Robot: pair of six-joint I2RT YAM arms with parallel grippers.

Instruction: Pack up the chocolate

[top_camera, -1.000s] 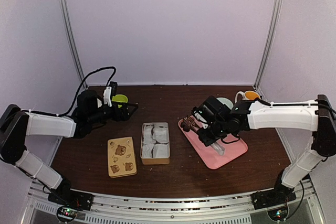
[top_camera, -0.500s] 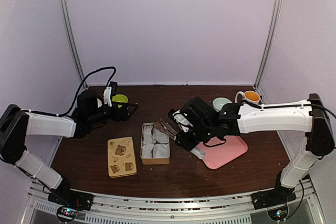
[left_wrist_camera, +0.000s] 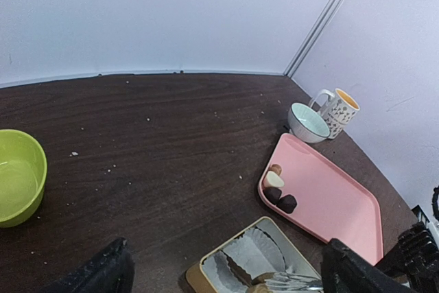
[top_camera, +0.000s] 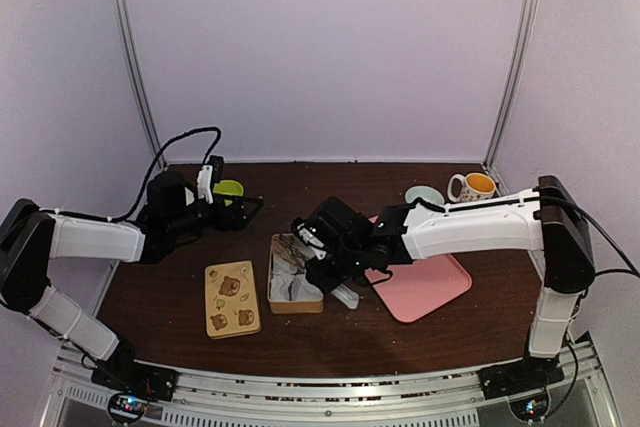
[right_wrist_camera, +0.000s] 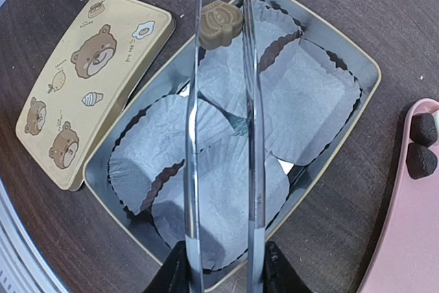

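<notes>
My right gripper (right_wrist_camera: pixel 223 269) is shut on metal tongs (right_wrist_camera: pixel 195 135). The tongs pinch a light brown chocolate (right_wrist_camera: pixel 219 24) at their tips, above the open tan tin (right_wrist_camera: pixel 358 61). The tin is lined with white paper cups. In the top view the right gripper (top_camera: pixel 342 245) hangs over the tin (top_camera: pixel 296 304). A few more chocolates (left_wrist_camera: pixel 278 193) lie at the back left corner of the pink tray (left_wrist_camera: pixel 329 197); two dark ones (right_wrist_camera: pixel 420 145) show in the right wrist view. My left gripper (top_camera: pixel 245 209) is open and empty, behind and to the left of the tin.
The tan lid with bear drawings (top_camera: pixel 231 298) lies flat just left of the tin. A green bowl (top_camera: pixel 228 188) sits by the left gripper. A mug (top_camera: pixel 472 185) and a small pale bowl (top_camera: pixel 425 194) stand at the back right. The pink tray (top_camera: pixel 430 287) lies right of the tin.
My right arm has swung left from the pink tray to above the tin, carrying the tongs and a chocolate. The left arm has not moved.
</notes>
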